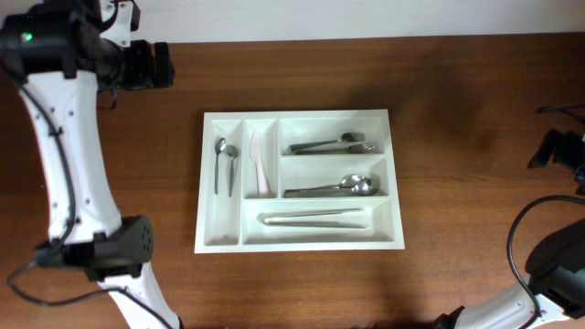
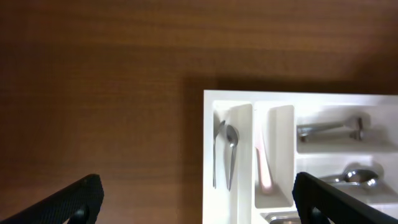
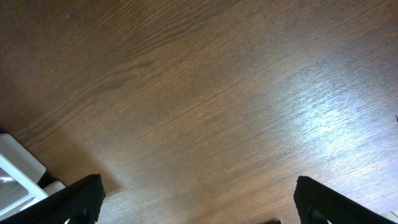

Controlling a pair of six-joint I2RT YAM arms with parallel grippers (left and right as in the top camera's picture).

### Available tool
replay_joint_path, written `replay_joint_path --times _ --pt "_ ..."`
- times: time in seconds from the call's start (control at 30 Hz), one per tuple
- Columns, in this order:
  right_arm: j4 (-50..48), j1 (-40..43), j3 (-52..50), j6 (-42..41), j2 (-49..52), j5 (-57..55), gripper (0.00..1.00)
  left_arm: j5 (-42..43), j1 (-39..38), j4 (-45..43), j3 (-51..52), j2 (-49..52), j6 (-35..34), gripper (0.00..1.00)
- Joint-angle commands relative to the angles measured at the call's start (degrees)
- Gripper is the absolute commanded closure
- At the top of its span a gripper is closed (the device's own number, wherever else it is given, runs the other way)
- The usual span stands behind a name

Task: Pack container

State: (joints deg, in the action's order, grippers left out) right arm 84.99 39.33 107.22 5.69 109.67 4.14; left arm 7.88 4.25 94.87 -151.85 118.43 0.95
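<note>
Wooden surface (image 1: 457,91) is carrying the container (image 1: 302,117) at frame centre, with cutlery (image 1: 331,189) lying in its compartments. Left end effector (image 2: 196,196) and right end effector (image 3: 198,194) are hanging released and empty. The plastic is probably rigid, light and slick, so the rim walls are offering the best hold.

Left wrist view: container (image 2: 298,98) cropped at 3 and 6 o'clock, only one corner in frame. Lowest long compartment a mere sliver at the bottom edge. In second narrow slot, pale pink piece (image 2: 264,169) soft-focused, kind not readable. Of left gripper (image 2: 200,202) only two dark fingertips (image 2: 78,199) at 7 and 5 o'clock, rest out of frame.

Right wrist view: right gripper (image 3: 199,202) likewise cropped (tips only). At 8 o'clock, white object (image 3: 15,168) cut by the left edge, identity unclear.

Overhead: right arm (image 1: 553,265) cut off at 3 to 5 o'clock. In top long compartment, overlapping metal cutlery (image 1: 334,144) too small to count or sort. In bottom compartment, long pale piece (image 1: 311,217) too small to name.
</note>
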Motion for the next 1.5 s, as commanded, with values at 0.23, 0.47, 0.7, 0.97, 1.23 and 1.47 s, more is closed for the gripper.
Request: replay_joint_path --times 0.23,0.47,0.7,0.97,1.23,1.47 --pt "-0.07 0.28 -0.17 -0.61 -0.92 0.35 0.01 -3.28 0.04 1.81 -1.09 -13.33 2.47 0.01" --pt "-0.07 0.28 -0.17 -0.61 -0.92 0.35 0.01 -3.26 0.04 1.81 -0.59 -19.89 5.2 0.01" --pt "-0.07 0.28 -0.17 -0.61 -0.92 0.35 0.01 -6.19 0.04 1.81 10.01 -27.06 5.18 0.01" --pt "-0.07 0.28 -0.17 -0.61 -0.92 0.35 0.01 -7.37 0.04 1.64 27.32 -38.53 4.92 0.01" --pt "-0.07 0.28 -0.17 -0.61 -0.92 0.35 0.01 -6.6 0.04 -1.49 36.7 -50.45 4.28 0.01" --pt "-0.07 0.28 -0.17 -0.61 -0.92 0.35 0.01 -5.9 0.04 -5.46 46.23 -61.94 4.28 0.01"
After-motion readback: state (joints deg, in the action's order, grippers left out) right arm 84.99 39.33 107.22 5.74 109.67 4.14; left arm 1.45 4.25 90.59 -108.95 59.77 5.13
